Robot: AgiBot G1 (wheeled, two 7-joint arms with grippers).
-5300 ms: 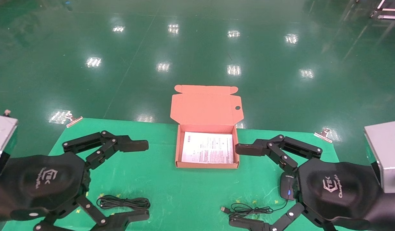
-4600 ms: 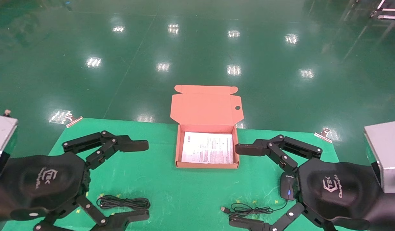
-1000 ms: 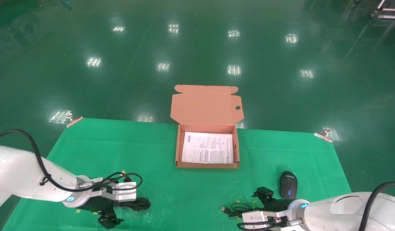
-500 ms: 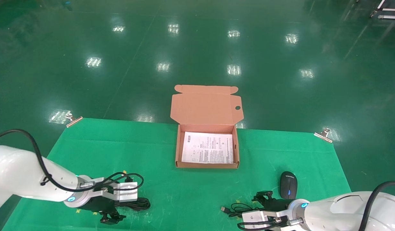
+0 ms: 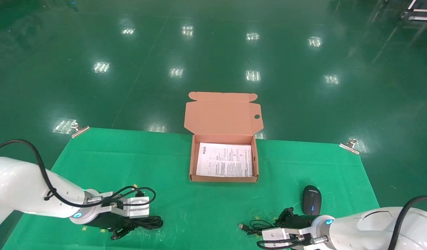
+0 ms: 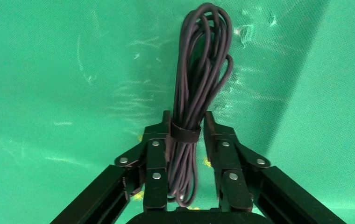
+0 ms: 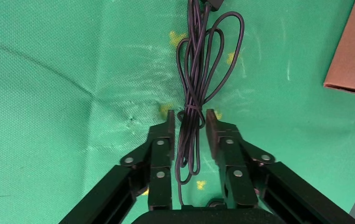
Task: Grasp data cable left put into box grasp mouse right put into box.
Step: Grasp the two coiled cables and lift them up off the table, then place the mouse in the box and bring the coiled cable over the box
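Left gripper [image 6: 186,128] down on the green cloth [image 6: 49,70], jaws nearly closed around the data cable [image 6: 199,79] but not yet squeezing, right gripper [image 7: 188,122] partly open astride the mouse's cord [image 7: 196,70], mouse [image 5: 311,204] itself unheld, box [image 5: 223,178] with only printed paper in it beyond.

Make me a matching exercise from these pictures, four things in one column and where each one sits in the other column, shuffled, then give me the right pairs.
Things:
1. data cable
2. mouse
3. box
4. mouse's cord

Places:
A. between the right gripper's fingers
B. middle of the green mat, lid open
C. between the left gripper's fingers
D. on the mat beside the right arm, blue light showing

Pairs: 1-C, 2-D, 3-B, 4-A
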